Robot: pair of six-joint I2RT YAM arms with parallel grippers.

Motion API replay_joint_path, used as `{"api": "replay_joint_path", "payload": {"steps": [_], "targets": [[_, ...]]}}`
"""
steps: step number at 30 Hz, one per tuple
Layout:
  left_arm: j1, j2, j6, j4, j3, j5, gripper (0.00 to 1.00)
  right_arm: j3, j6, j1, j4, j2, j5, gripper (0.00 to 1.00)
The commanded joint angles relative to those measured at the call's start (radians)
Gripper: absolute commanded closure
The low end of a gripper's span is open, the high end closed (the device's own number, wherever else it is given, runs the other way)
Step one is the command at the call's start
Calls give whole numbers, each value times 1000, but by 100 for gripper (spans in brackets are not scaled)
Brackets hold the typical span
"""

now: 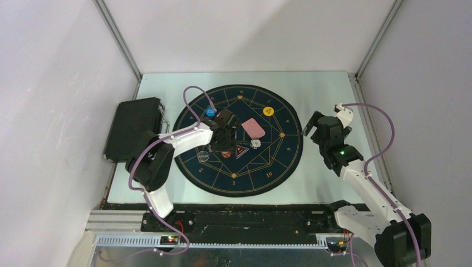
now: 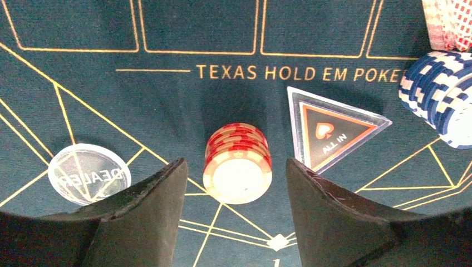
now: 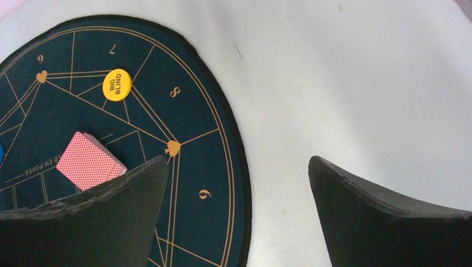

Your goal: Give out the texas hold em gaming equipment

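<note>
Left wrist view is showing the left gripper with its fingers spread, straddling a red-white chip stack that's standing right between the tips. A thin gap is showing on each side, so nothing is getting pinched. Just outside the left finger a clear dealer button is lying flat on the dark round mat, and just past the right fingertip the red triangular all-in token is lying flat too. Further out beyond the right finger a blue-white chip stack is sitting, with the pink-backed cards peeking in behind it; can't tell if they're touching. Over on the right wrist view, the right gripper is hanging with its fingers spread wide and holding nothing, bare white table showing between them. The pink deck is sitting just behind the left fingertip, and a yellow big blind chip is lying further out past it.
</note>
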Motion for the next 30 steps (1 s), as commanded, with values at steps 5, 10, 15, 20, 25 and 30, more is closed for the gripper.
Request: {"api": "replay_joint_path", "payload": {"steps": [5,10,15,20,25,30], "targets": [[-16,9,18,-4,52,9,37,2,10,-7,54,22,-8,0],[-21,18,18,-9,63,4,40,2,9,-8,55,28,-15,0],[-22,24,19,-20,70,-10,40,2,9,-11,55,29,-16,0],[-22,33,19,-26,77,-14,42,2,9,-12,54,28,-20,0],[-23,39,19,-31,88,-18,46,2,8,-12,56,28,-20,0],[-23,54,23,-49,106,-32,49,2,8,-13,54,24,-17,0]]}}
